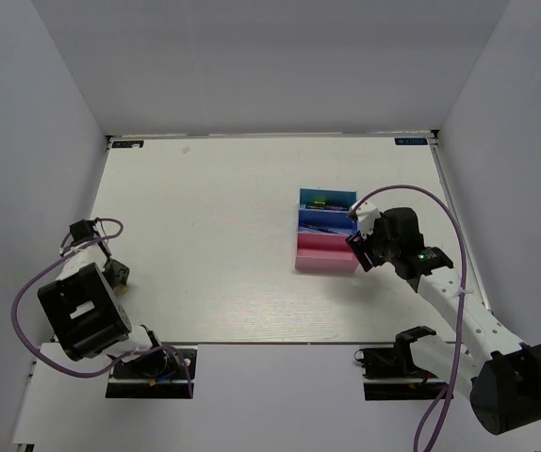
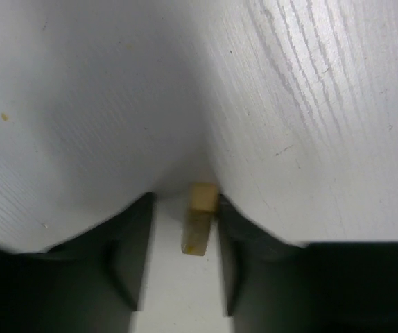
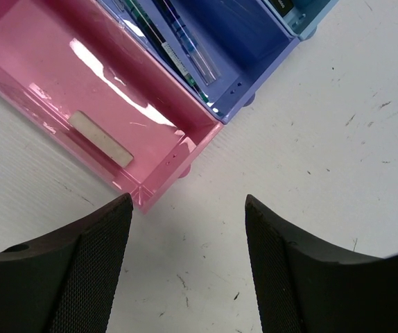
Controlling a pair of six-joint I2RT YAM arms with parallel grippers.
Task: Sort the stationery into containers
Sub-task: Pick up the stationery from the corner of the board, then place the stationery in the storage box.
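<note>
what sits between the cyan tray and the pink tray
The blue tray, holding pens; the top view shows all three in a row.

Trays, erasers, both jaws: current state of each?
Pink tray: holds the whitish eraser.
Whitish eraser: lying flat inside the pink tray.
Blue tray: holds pens.
Cyan tray: holds something yellowish.
Tan eraser: on the table, between the left jaws, unclamped.
Left jaws: open.
Right jaws: open, empty.
</note>
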